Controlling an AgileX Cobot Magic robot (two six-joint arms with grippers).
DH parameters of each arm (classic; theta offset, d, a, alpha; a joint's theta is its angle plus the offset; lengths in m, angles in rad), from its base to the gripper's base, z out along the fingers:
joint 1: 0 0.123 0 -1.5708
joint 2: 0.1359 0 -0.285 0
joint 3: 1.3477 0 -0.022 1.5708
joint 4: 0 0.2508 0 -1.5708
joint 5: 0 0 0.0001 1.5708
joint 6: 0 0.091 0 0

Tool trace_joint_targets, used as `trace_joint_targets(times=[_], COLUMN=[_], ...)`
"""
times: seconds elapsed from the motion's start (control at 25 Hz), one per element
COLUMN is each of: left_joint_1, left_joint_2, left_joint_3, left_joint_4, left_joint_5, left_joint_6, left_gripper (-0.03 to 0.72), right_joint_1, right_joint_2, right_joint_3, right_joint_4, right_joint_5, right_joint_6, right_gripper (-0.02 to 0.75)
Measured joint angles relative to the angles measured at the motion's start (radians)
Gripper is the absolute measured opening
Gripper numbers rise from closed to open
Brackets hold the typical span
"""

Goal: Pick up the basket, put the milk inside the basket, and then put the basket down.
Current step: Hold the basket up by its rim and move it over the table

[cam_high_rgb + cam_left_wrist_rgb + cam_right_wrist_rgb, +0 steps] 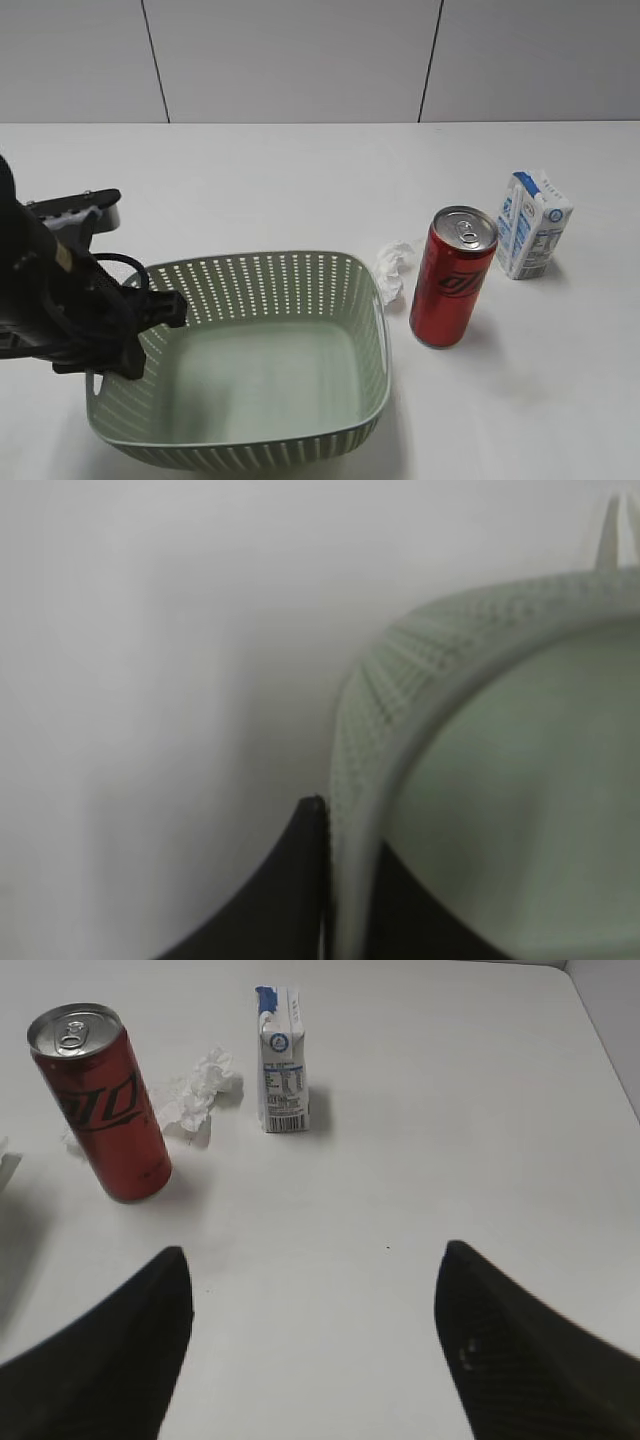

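Observation:
The pale green slotted basket (pixel 300 300) is held just above the front left of the white table. My left gripper (pixel 135 335) is at its left rim, shut on the basket wall; in the left wrist view the rim (pixel 400 710) runs between the two dark fingers (pixel 345 880). The white-and-blue milk carton (pixel 533 224) stands upright at the right, also in the right wrist view (pixel 281 1060). My right gripper (pixel 312 1260) is open and empty, well short of the carton; it does not show in the exterior view.
A tall red soda can (pixel 452 290) stands between basket and milk, also in the right wrist view (pixel 100 1100). A crumpled white tissue (pixel 393 268) lies just behind the can, next to the basket's right corner.

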Motion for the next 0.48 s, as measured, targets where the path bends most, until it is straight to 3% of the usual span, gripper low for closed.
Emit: trace_joint_targets(times=[0.48], left_joint_1=[-0.037], left_joint_2=[0.016], left_joint_3=[0.0], left_joint_4=[0.013], left_joint_5=[-0.01], left_joint_6=[-0.017], left_gripper=[0.003], right_joint_1=[0.0], right_joint_2=[0.066], right_joint_3=[-0.045], right_joint_4=[0.001], right_joint_5=[-0.027], right_joint_6=[0.001], right_gripper=[0.59])
